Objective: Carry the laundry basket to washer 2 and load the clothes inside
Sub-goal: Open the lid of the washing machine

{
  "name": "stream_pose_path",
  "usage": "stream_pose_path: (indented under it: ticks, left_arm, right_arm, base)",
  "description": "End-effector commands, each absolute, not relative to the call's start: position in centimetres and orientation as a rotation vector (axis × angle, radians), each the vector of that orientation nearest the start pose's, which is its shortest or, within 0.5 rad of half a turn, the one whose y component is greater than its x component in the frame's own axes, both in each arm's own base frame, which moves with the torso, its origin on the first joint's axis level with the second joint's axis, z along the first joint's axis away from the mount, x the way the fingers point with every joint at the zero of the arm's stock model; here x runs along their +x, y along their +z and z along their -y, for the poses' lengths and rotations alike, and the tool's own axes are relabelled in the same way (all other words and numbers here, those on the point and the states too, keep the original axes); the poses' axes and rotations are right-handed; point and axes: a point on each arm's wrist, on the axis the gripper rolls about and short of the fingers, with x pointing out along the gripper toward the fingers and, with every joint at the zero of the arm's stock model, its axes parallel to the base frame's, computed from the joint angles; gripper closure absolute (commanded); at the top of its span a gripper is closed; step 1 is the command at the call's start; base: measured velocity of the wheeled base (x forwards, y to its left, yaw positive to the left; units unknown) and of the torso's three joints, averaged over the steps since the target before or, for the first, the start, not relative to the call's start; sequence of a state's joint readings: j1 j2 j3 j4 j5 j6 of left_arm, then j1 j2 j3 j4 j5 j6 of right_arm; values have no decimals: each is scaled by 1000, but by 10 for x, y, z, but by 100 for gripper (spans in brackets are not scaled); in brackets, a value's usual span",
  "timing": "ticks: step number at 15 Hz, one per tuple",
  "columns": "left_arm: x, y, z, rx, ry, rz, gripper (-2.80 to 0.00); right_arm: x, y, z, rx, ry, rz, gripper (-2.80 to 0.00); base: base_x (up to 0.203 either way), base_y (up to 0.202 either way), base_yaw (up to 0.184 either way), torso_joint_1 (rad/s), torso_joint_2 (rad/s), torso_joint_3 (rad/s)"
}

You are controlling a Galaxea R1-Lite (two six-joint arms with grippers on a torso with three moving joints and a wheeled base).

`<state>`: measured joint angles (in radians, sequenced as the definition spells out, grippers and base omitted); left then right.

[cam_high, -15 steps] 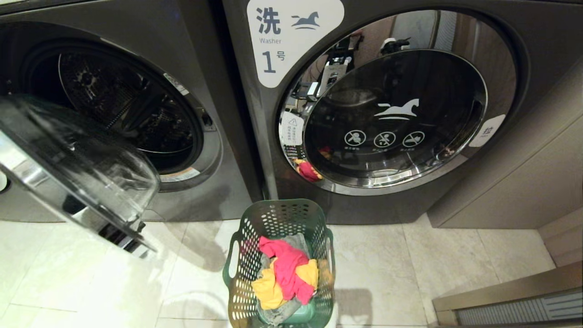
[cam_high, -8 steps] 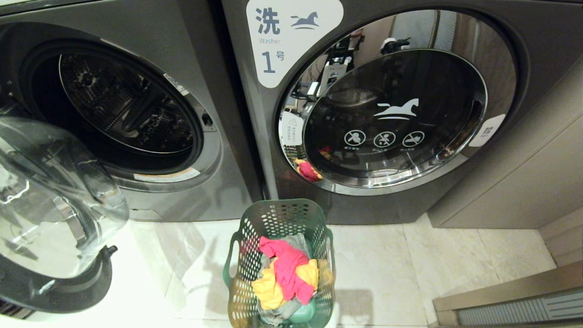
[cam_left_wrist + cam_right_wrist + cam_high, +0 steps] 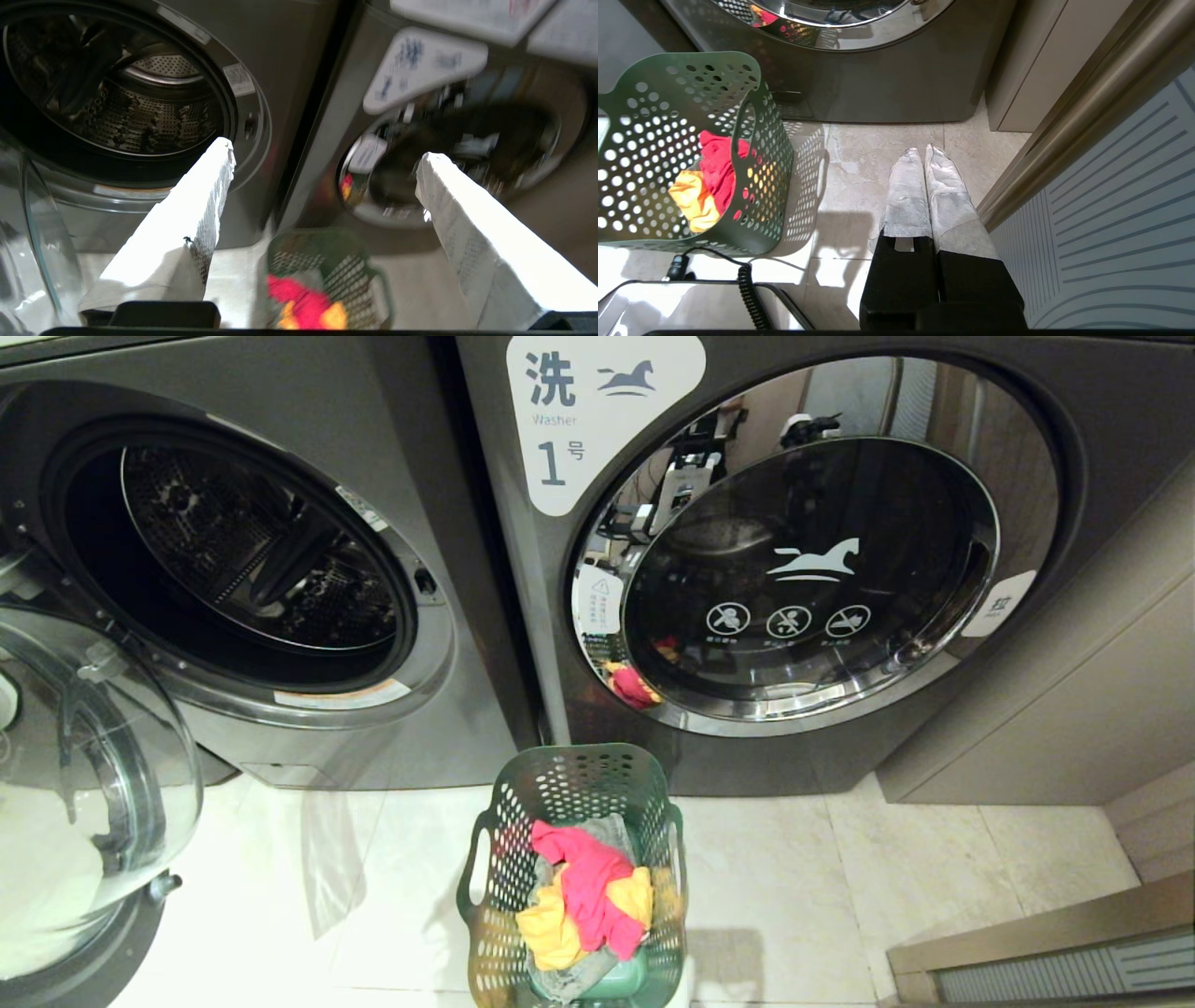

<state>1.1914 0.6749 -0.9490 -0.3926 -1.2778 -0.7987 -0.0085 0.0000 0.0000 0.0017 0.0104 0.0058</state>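
Between my left gripper's (image 3: 324,154) wide-spread, empty fingers: the open washer and washer "1".
Below them I see the laundry basket (image 3: 571,784) on the floor before washer "1" (image 3: 1027,448), clothes (image 3: 588,896) inside; right gripper (image 3: 923,151) closed, empty, beside it.

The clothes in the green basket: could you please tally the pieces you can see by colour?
In the laundry basket, from the head view:
Pink garment: 1
Yellow pieces: 2 patches, possibly a single garment
Grey cloth: 1
Total: 4 visible pieces; anything buried underneath is hidden.
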Motion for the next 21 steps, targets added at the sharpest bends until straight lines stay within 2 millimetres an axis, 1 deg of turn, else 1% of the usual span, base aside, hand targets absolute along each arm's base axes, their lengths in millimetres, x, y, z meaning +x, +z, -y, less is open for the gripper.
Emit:
stream_pose_path:
  ticks: [1,3,4,5,7,8,10,12,13,14,16,19,21]
  left_arm:
    - [19,339,10,82,-205,148,-280]
    - [27,323,-6,288,-195,150,-280]
    - [32,318,-16,383,-137,160,-280]
    - [38,314,-30,430,-18,161,-280]
    - [53,305,-66,408,305,92,-280]
    - [63,299,-85,371,407,37,-280]
    - [88,289,-119,306,523,-69,-280]
    - [108,288,-142,297,585,-129,-280]
    - [115,289,-151,306,631,-153,0]
    - [121,290,-156,310,663,-164,0]
    - [126,287,-163,299,675,-185,0]
    - [133,273,-173,232,669,-228,0]
    - [136,268,-181,204,706,-249,0]
  right_arm:
    - [-23,75,0,6,3,-2,0]
    - [-23,75,0,6,3,-2,0]
    - [-23,75,0,6,3,-2,0]
    - [-23,75,0,6,3,-2,0]
    - [-23,75,0,6,3,0,0]
    - [-23,75,0,6,3,-2,0]
    - [-23,75,0,6,3,-3,0]
    - [-23,75,0,6,2,-1,0]
    - [-23,75,0,6,3,-2,0]
    - [-23,75,0,6,3,-2,0]
    - [-23,75,0,6,3,-2,0]
    - [-23,75,0,6,3,-2,0]
    - [-23,75,0,6,3,-2,0]
  base:
    - [0,0,0,0,0,0]
    - [0,0,0,0,0,0]
    - [0,0,0,0,0,0]
    - [0,0,0,0,0,0]
    - [0,0,0,0,0,0]
    - [0,0,0,0,0,0]
    - [0,0,0,0,0,0]
    - [0,0,0,0,0,0]
    - [0,0,0,0,0,0]
    - [0,0,0,0,0,0]
    - [0,0,0,0,0,0]
    - [0,0,0,0,0,0]
    - [0,0,0,0,0,0]
